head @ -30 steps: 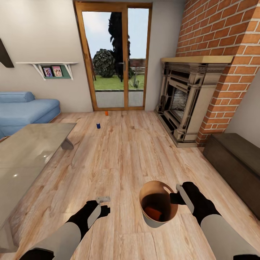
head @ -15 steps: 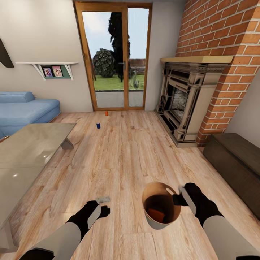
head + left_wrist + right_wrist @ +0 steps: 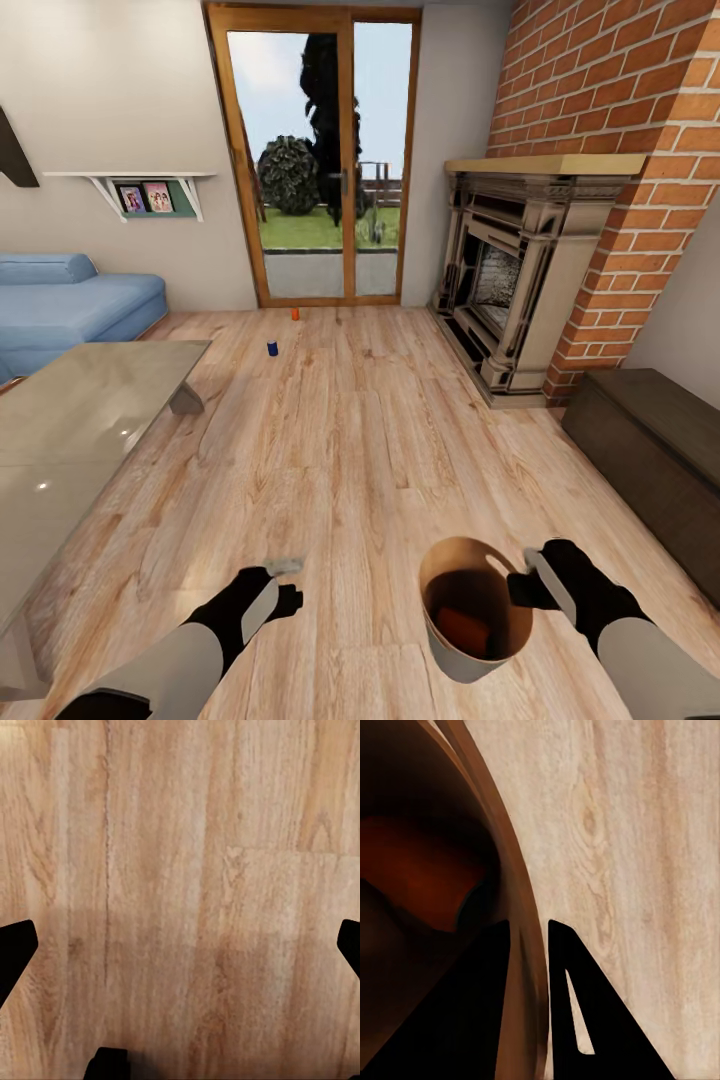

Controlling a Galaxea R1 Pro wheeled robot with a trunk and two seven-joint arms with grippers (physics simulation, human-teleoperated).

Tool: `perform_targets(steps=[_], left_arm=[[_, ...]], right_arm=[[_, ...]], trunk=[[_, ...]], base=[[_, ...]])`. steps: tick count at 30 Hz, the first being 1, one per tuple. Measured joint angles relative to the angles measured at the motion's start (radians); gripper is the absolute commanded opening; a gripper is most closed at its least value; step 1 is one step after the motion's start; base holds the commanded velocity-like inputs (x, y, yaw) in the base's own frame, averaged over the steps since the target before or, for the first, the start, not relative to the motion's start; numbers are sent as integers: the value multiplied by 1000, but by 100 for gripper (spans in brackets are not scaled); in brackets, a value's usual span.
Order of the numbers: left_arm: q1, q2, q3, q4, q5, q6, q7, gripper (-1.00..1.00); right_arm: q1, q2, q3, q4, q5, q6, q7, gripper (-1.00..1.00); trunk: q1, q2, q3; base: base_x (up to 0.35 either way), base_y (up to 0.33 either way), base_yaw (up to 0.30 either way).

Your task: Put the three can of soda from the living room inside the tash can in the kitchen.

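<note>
Currently right gripper [image 3: 522, 585] pinches the rim of the grey, wood-lined round bin [image 3: 462, 662], orange can [image 3: 463, 630] inside. Left gripper [image 3: 286, 585] is spread, empty. Next: likely draw it back and to the right.

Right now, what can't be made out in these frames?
- Blue can, orange can: too small in the head view to read labels.
- Orange thing inside the tash can: dark, half hidden by the rim; maybe a can.
- Left gripper: fingers partly cut off in the wrist view.
</note>
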Motion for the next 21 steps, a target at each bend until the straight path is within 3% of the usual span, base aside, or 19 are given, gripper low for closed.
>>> perform_targets(steps=[5,10,21], left_arm=[[3,3,-1,12,-2,-30,-1,100],[4,4,-1,30,-3,-47,-1,100],[18,5,-2,37,-3,-68,-3,100]], right_arm=[[12,-23,-1,38,20,-55,27,-100],[26,-28,8,71,22,-125,33,-100],[33,-29,14,97,38,-157,35,-100]], trunk=[[0,0,0],[0,0,0],[0,0,0]], base=[[0,0,0],[0,0,0],[0,0,0]])
